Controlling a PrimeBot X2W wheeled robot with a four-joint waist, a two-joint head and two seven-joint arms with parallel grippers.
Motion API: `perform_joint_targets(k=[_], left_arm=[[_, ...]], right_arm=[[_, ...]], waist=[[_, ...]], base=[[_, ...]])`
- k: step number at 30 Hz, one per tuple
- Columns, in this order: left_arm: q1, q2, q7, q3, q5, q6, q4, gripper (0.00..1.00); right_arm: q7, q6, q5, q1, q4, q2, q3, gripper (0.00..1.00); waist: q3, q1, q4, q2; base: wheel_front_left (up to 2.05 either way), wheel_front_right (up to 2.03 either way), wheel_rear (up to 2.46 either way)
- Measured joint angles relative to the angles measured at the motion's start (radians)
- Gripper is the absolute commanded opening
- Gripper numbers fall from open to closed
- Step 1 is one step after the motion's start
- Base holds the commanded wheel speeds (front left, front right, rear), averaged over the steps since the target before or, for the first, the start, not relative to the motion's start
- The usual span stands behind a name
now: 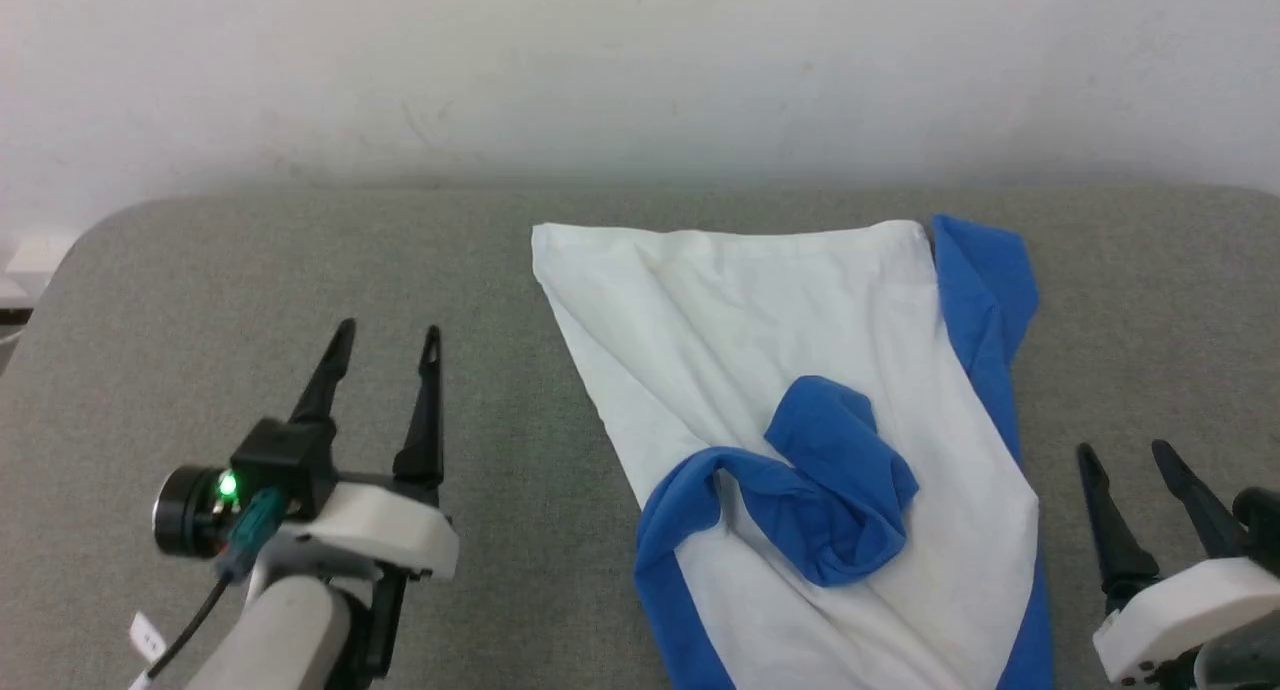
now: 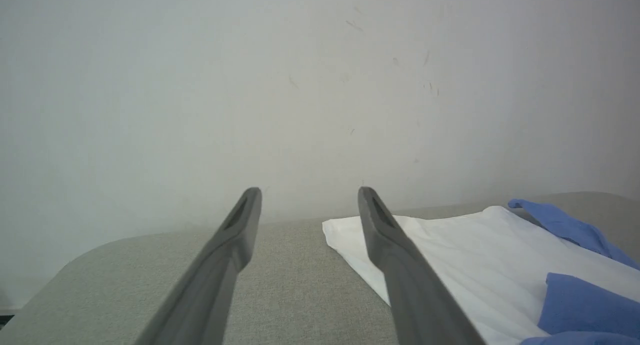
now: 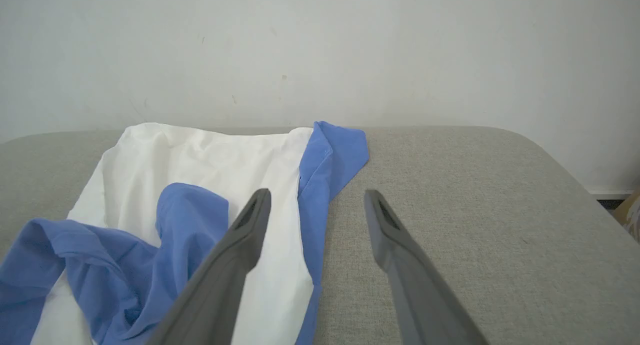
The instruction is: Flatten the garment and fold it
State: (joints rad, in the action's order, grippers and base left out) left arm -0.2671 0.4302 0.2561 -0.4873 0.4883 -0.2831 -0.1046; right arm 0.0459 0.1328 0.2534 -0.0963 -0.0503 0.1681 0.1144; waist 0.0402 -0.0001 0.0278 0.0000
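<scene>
The garment [image 1: 760, 320], a white T-shirt with royal-blue sleeves, lies crumpled on the grey table [image 1: 250, 270], right of centre. One blue sleeve [image 1: 840, 480] is bunched on top of the white body, and another blue sleeve [image 1: 985, 290] runs along the right edge. My left gripper [image 1: 388, 338] stands open over bare table, well left of the shirt, holding nothing. My right gripper [image 1: 1128, 452] is open just right of the shirt's edge, also holding nothing. The left wrist view shows the garment [image 2: 465, 250] to the right of the fingers; in the right wrist view the garment [image 3: 200, 165] lies ahead and left.
A pale wall [image 1: 640, 60] runs close behind the table's far edge. The table's rounded far left corner [image 1: 90, 240] and far right corner [image 3: 540, 145] are visible. Bare grey surface lies to the left and right of the shirt.
</scene>
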Motion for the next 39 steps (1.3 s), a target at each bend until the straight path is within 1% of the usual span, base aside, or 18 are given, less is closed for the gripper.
perform_joint_targets(k=[2, 4, 7, 11, 14, 17, 22, 27, 32, 37, 38, 39], left_arm=[[0.052, -0.006, 0.001, 0.045, -0.029, -0.01, 0.053, 1.0], [0.106, -0.019, 0.001, 0.081, -0.066, -0.01, 0.091, 1.0], [0.17, -0.059, 0.001, 0.129, -0.1, -0.006, 0.122, 1.0], [0.199, -0.124, 0.001, 0.157, -0.144, 0.038, 0.131, 1.0], [0.198, -0.168, 0.001, 0.167, -0.173, 0.082, 0.126, 1.0], [0.193, -0.211, 0.001, 0.178, -0.198, 0.113, 0.116, 1.0], [0.171, -0.267, 0.001, 0.207, -0.234, 0.162, 0.096, 1.0], [0.158, -0.305, 0.001, 0.238, -0.265, 0.204, 0.087, 1.0], [0.156, -0.33, 0.001, 0.264, -0.291, 0.231, 0.087, 1.0], [0.152, -0.349, 0.001, 0.283, -0.31, 0.248, 0.085, 1.0], [0.152, -0.351, 0.001, 0.287, -0.313, 0.249, 0.084, 1.0], [0.152, -0.354, 0.001, 0.291, -0.314, 0.255, 0.083, 1.0]], right_arm=[[0.03, 0.0, -0.005, 0.013, 0.016, 0.01, 0.003, 1.0], [0.063, 0.0, 0.0, 0.046, 0.038, 0.027, 0.007, 1.0], [0.126, 0.0, 0.014, 0.123, 0.083, 0.076, 0.008, 1.0], [0.233, 0.0, 0.055, 0.256, 0.182, 0.167, -0.002, 1.0], [0.306, 0.0, 0.098, 0.366, 0.272, 0.223, -0.01, 1.0], [0.357, 0.0, 0.108, 0.467, 0.366, 0.282, -0.025, 1.0], [0.384, 0.0, 0.107, 0.613, 0.525, 0.346, -0.042, 1.0], [0.387, 0.0, 0.091, 0.708, 0.671, 0.375, -0.059, 1.0], [0.383, 0.0, 0.078, 0.766, 0.766, 0.396, -0.078, 1.0], [0.355, 0.0, 0.054, 0.814, 0.825, 0.425, -0.102, 1.0], [0.349, 0.0, 0.054, 0.822, 0.835, 0.429, -0.108, 0.72], [0.347, 0.0, 0.056, 0.829, 0.843, 0.43, -0.114, 0.06]], waist=[[0.011, 0.0001, 0.008, 0.0], [0.026, 0.0001, 0.016, 0.0], [0.05, 0.0001, 0.031, 0.0], [0.091, 0.0002, 0.057, 0.0], [0.125, 0.0002, 0.082, 0.0], [0.16, 0.0003, 0.109, 0.0], [0.219, 0.0003, 0.158, 0.0], [0.272, 0.0004, 0.204, 0.0], [0.318, 0.0004, 0.241, 0.0], [0.355, 0.0003, 0.266, 0.0], [0.36, 0.0002, 0.269, 0.0], [0.365, 0.0001, 0.272, 0.0]], base=[[0.0, 0.0, 0.0], [0.0, 0.0, 0.0], [0.0, 0.0, 0.0], [0.0, 0.0, 0.0], [0.0, 0.0, 0.0], [0.0, 0.0, 0.0], [0.0, 0.0, 0.0], [0.0, 0.0, 0.0], [0.0, 0.0, 0.0], [0.0, 0.0, 0.0], [0.0, 0.0, 0.0], [0.0, 0.0, 0.0]])
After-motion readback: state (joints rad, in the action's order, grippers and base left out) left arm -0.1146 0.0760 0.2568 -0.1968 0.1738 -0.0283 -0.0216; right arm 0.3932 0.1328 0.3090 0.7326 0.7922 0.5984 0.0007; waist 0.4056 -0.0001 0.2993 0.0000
